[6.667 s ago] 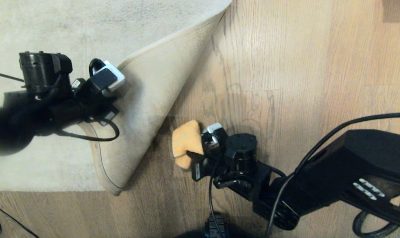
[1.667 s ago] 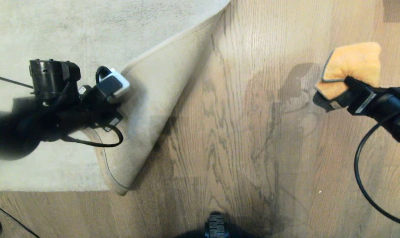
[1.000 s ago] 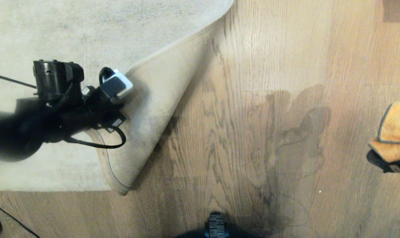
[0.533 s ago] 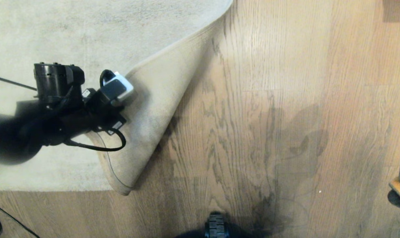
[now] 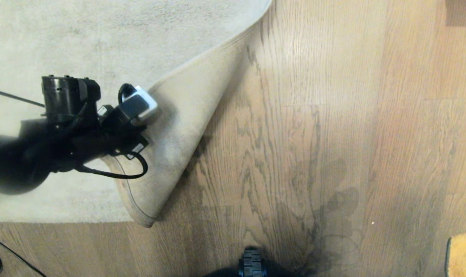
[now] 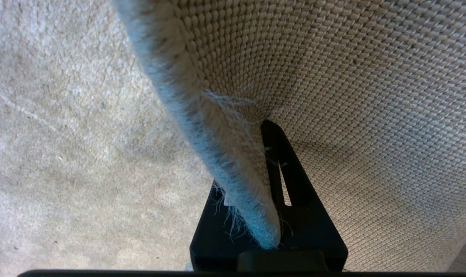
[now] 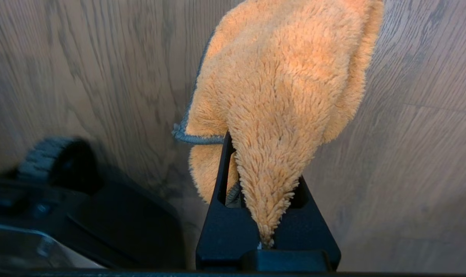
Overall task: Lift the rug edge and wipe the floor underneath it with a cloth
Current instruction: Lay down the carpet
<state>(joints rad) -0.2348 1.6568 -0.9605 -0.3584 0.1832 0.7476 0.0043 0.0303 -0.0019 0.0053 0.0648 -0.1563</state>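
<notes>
Left tool (image 6: 269,184) pinches the floppy, heavy rug edge (image 6: 233,169) at its bound border, centre-left; right tool (image 7: 267,215) clamps the soft, light cloth (image 7: 287,88) by its bunched end.

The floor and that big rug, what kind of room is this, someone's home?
Probably a living space in a home, though only the ground shows. The floor is light wood-grain planking, and a large grey-beige pile rug lies on it, its corner folded back to show a woven underside.
</notes>
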